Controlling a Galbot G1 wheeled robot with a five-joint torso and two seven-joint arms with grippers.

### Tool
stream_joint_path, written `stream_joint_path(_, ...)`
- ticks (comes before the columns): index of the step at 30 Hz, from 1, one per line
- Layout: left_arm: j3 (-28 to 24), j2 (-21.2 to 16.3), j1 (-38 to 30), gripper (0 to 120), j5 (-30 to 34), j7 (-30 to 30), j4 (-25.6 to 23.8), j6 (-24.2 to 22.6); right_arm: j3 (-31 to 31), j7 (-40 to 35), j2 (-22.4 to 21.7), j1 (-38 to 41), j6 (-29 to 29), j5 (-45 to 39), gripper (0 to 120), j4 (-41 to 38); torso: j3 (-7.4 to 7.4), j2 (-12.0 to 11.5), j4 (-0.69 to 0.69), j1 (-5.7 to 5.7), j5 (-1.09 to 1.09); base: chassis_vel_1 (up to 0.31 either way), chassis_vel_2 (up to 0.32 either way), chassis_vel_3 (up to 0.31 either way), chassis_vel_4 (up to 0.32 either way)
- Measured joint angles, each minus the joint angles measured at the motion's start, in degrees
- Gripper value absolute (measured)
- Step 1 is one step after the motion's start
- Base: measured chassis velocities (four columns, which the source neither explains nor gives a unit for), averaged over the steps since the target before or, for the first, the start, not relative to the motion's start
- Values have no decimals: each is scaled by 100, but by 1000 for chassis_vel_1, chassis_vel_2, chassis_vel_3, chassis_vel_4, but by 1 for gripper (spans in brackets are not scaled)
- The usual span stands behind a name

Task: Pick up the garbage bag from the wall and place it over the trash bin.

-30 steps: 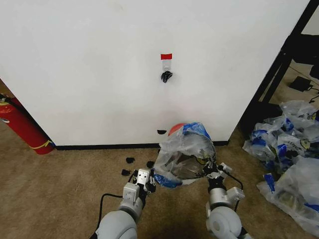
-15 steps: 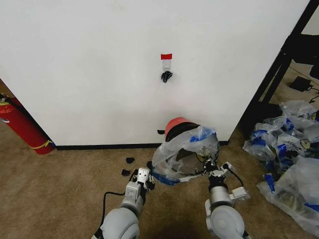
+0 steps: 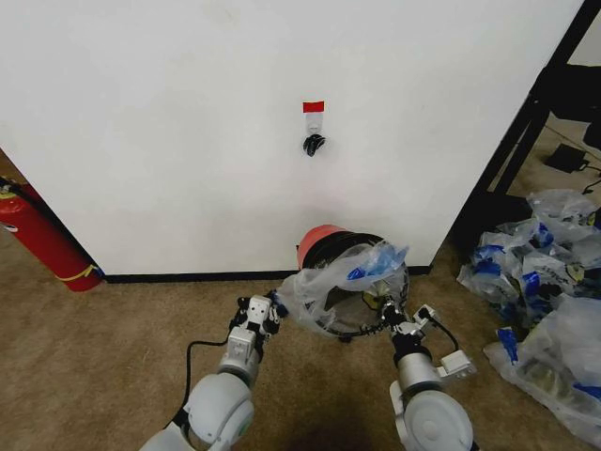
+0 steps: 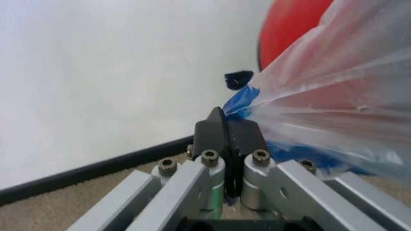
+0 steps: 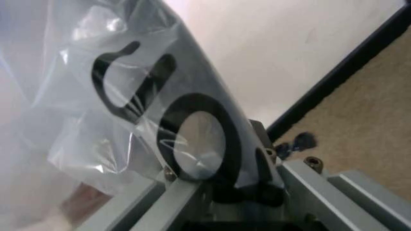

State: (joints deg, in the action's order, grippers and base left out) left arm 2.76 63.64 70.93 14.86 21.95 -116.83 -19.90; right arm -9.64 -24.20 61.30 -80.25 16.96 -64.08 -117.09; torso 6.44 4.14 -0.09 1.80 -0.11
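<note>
The garbage bag [image 3: 343, 287], thin translucent plastic with blue print, is stretched between my two grippers over the near side of the trash bin [image 3: 322, 246]. The bin's red part shows toward the wall [image 3: 188, 141], and its dark mesh shows through the plastic. My left gripper [image 3: 268, 306] is shut on the bag's left edge. In the left wrist view its fingers [image 4: 215, 132] pinch the blue-edged plastic [image 4: 321, 106]. My right gripper [image 3: 387, 307] is shut on the bag's right edge, and plastic [image 5: 128, 120] drapes over it. The hook [image 3: 313, 144] under the red tape strip [image 3: 313, 106] holds a black item.
A red fire extinguisher [image 3: 38, 240] leans at the wall's left end. A heap of clear-and-blue plastic bags [image 3: 545, 282] lies on the carpet at the right. A black frame [image 3: 526, 122] stands past the wall's right edge.
The bag's mouth has been pulled down and spread wider, so more of the bin's red part and mesh show. My left gripper moved up and forward with the bag's edge.
</note>
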Motion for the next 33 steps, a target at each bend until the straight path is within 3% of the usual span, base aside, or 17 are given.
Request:
stream_joint_path(12,23,-104,88,0,36,-170,36,17,-44,-293,-437,39,-364,263,0,52,0,0,0,0,0,0,0,0,0)
stream_joint_path(15,-11,-91,116,5,55,-273,50,60,-43,-278,-477,44,-412,197,0,10,0,0,0,0,0,0,0,0,0)
stream_joint_path(21,6,-96,233,31,0,-567,56,245,-79,-262,-516,160,-430,36,0,-26,0,0,1,0,0,0,0,0,0)
stream_joint_path(24,39,-121,300,37,-115,-697,49,383,-111,-262,-528,202,-428,25,0,6,0,0,0,0,0,0,0,0,0)
stream_joint_path(33,240,-296,511,71,-1137,-1509,53,1050,-239,-304,-469,437,-368,-29,0,189,0,0,0,0,0,0,0,0,0)
